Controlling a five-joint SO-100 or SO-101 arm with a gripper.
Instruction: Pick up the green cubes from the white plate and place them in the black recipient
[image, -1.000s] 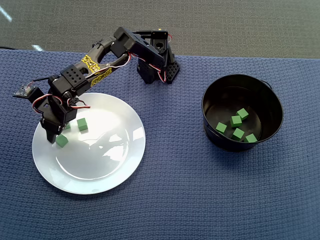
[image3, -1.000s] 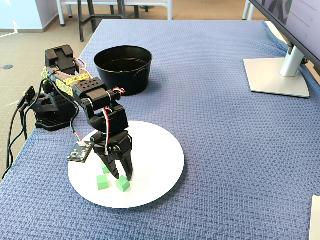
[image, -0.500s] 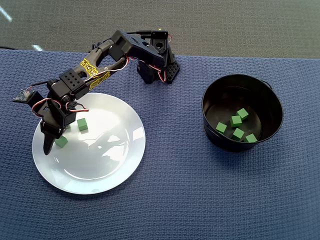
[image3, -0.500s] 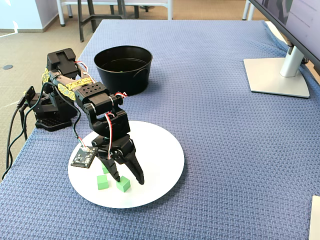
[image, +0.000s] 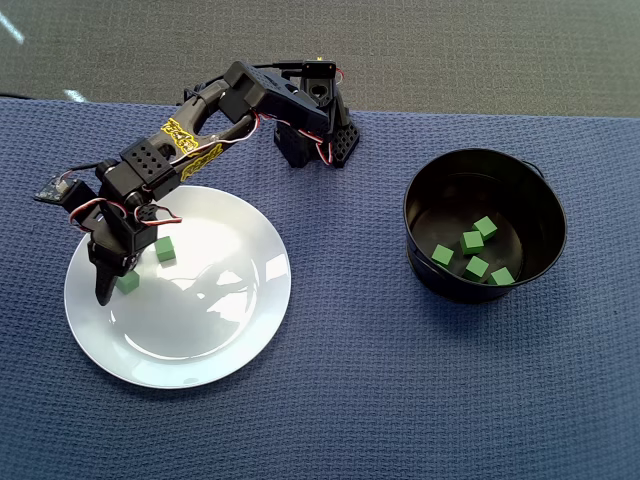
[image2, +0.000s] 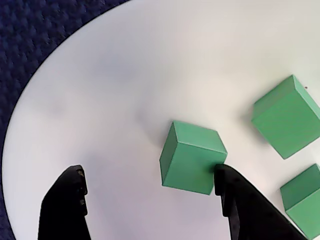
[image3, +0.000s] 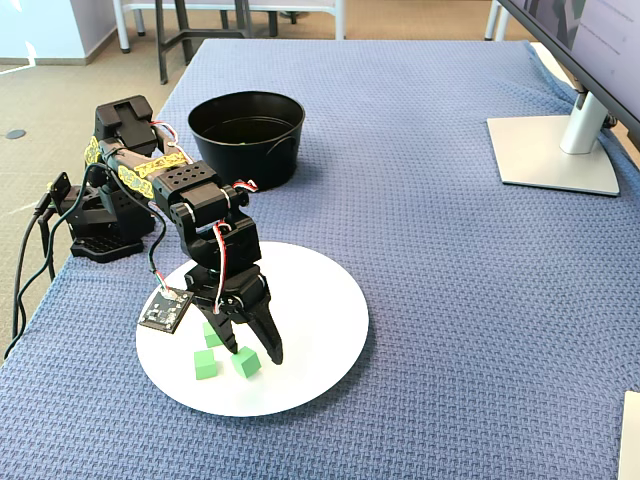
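Jaws apart over white plate (image2: 150, 60), one tip touching a green cube (image2: 191, 157), two cubes beside

Overhead view: arm covers part of the white plate (image: 200, 340) and one of three green cubes on it. Wrist view: gripper (image2: 150, 185) fingers cut off by bottom edge; lower right cube (image2: 305, 197) cropped at the corner. Fixed view: black recipient (image3: 245, 135) contents not discernible.
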